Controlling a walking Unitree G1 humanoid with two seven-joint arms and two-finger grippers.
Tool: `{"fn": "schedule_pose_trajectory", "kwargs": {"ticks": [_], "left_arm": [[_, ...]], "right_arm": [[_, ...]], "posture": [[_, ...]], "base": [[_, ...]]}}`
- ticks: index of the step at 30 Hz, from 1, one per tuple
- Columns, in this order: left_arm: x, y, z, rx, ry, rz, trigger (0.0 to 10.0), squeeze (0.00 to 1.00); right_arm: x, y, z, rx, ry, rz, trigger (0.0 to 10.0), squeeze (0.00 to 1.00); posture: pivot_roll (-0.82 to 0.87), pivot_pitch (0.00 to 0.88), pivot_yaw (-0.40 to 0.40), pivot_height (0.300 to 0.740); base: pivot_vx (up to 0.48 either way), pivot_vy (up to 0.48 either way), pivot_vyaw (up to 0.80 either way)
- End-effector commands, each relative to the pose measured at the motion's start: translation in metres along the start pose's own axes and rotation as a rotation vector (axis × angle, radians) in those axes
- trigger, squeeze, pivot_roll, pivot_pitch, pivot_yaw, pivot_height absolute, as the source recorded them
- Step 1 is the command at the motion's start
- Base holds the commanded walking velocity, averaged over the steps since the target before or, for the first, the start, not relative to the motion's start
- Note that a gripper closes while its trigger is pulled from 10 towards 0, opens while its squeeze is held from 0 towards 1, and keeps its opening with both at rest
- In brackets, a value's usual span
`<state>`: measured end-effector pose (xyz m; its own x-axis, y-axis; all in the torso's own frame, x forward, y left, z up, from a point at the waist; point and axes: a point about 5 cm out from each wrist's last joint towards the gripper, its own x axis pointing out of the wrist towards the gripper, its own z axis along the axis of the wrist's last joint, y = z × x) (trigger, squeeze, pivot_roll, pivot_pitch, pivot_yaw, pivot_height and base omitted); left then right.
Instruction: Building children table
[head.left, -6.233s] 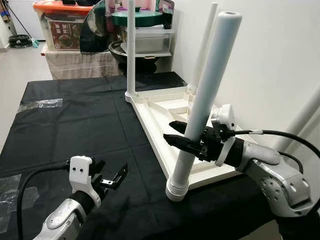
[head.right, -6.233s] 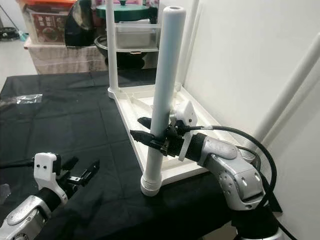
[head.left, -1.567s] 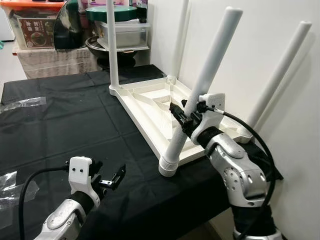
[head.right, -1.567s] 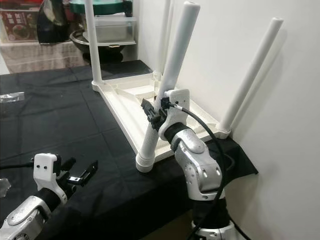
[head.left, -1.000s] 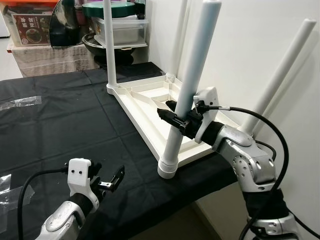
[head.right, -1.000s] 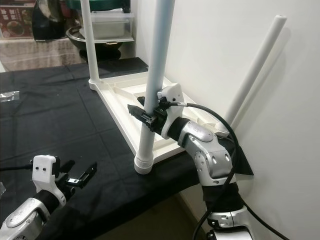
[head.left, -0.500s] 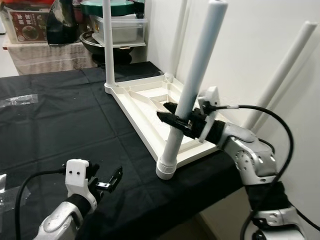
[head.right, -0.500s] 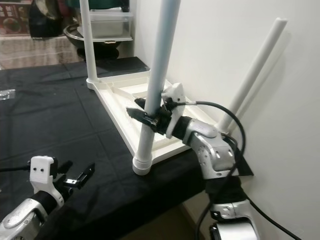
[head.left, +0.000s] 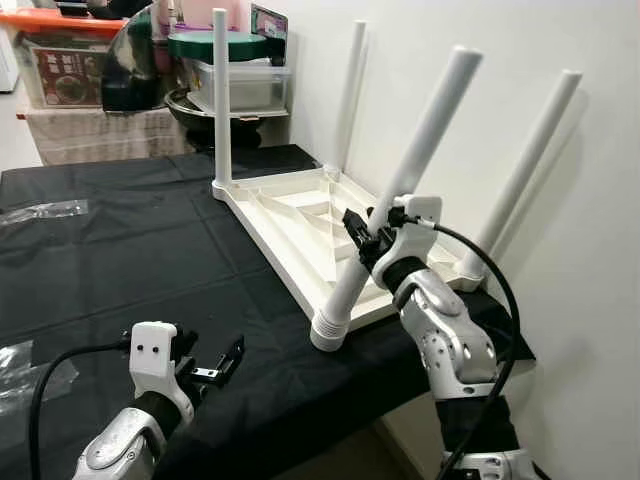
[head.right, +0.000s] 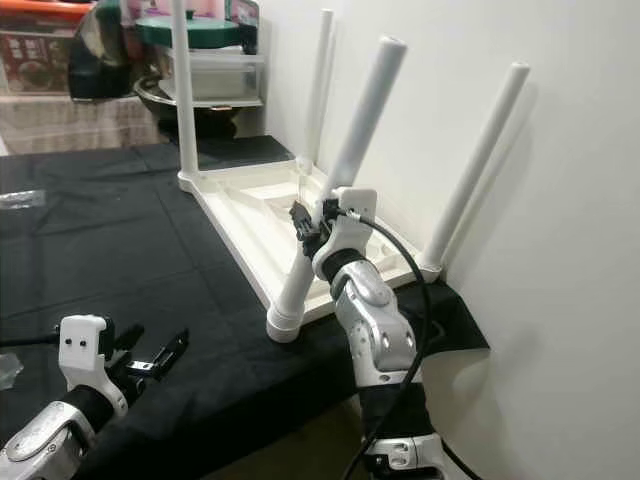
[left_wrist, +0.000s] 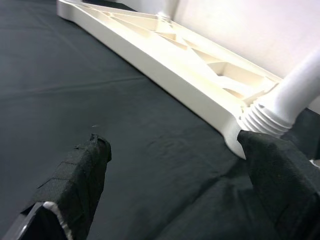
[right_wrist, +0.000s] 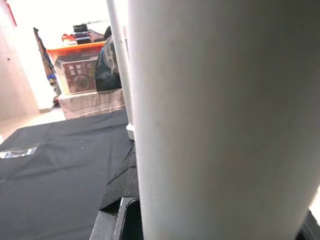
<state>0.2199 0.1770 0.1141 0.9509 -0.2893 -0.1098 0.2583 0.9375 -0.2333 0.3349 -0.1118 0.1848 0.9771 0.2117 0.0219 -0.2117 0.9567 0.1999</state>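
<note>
A white children's table top (head.left: 290, 215) lies upside down on a black-covered table (head.left: 120, 250), with its legs pointing up. The near-left leg (head.left: 420, 140) leans to the right, its ribbed base (left_wrist: 265, 117) at the top's near corner. My right gripper (head.left: 362, 235) is shut on this leg about a third of the way up; in the right wrist view the leg (right_wrist: 215, 125) is close up, with a black finger (right_wrist: 125, 185) beside it. My left gripper (head.left: 215, 365) hovers open low over the cloth near the front edge, a short way left of that corner.
Three other white legs (head.left: 221, 100) stand in the top, two close to the white wall (head.left: 580, 300) on the right. Storage boxes and pots (head.left: 70, 60) sit behind the table. Clear plastic wrap (head.left: 60, 210) lies on the cloth at the left.
The right arm has drawn in and turned with the leg still held, and the leg now leans further right. The head view has shifted. The left gripper stays open but has moved a little way level.
</note>
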Motion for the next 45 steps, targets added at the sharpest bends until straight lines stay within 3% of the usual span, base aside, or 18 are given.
{"fn": "schedule_pose_trajectory", "kwargs": {"ticks": [1, 3, 5, 8, 14, 25, 45], "left_arm": [[0.003, 0.000, 0.002, 0.005, -0.006, 0.000, 10.0, 0.00], [0.003, 0.000, 0.003, 0.006, -0.008, 0.000, 10.0, 0.00], [0.004, 0.000, 0.003, 0.005, -0.010, 0.001, 10.0, 0.00], [0.004, 0.000, 0.002, 0.005, -0.011, 0.001, 10.0, 0.00], [0.003, 0.001, 0.003, 0.006, -0.012, 0.003, 10.0, 0.00], [0.003, 0.000, 0.002, -0.001, -0.009, 0.000, 10.0, 0.00], [0.003, 0.000, 0.000, -0.004, 0.000, -0.005, 10.0, 0.00]], "right_arm": [[-0.011, -0.023, -0.051, -0.029, 0.230, -0.120, 10.0, 0.00], [-0.009, -0.021, -0.047, -0.040, 0.209, -0.105, 10.0, 0.00], [-0.008, -0.006, -0.041, -0.099, 0.190, -0.015, 10.0, 0.00], [-0.009, 0.003, -0.041, -0.128, 0.190, 0.026, 10.0, 0.00], [-0.009, 0.011, -0.044, -0.229, 0.204, 0.050, 10.0, 0.00], [-0.011, 0.009, -0.048, -0.211, 0.240, 0.029, 10.0, 0.00], [-0.011, 0.016, -0.056, -0.154, 0.339, 0.102, 10.0, 0.00]], "posture": [[0.07, 0.000, -0.125, 0.740], [0.07, 0.000, -0.125, 0.740], [0.07, 0.000, -0.125, 0.740], [0.07, 0.000, -0.125, 0.740], [0.07, 0.000, -0.126, 0.740], [0.07, 0.000, -0.128, 0.740], [0.06, 0.000, -0.134, 0.740]], "base": [[0.000, 0.000, 0.00], [0.000, 0.000, 0.00], [0.000, 0.000, 0.00], [0.000, 0.000, 0.00], [0.000, 0.000, 0.00], [0.000, 0.000, 0.00], [0.000, 0.000, 0.00]]}}
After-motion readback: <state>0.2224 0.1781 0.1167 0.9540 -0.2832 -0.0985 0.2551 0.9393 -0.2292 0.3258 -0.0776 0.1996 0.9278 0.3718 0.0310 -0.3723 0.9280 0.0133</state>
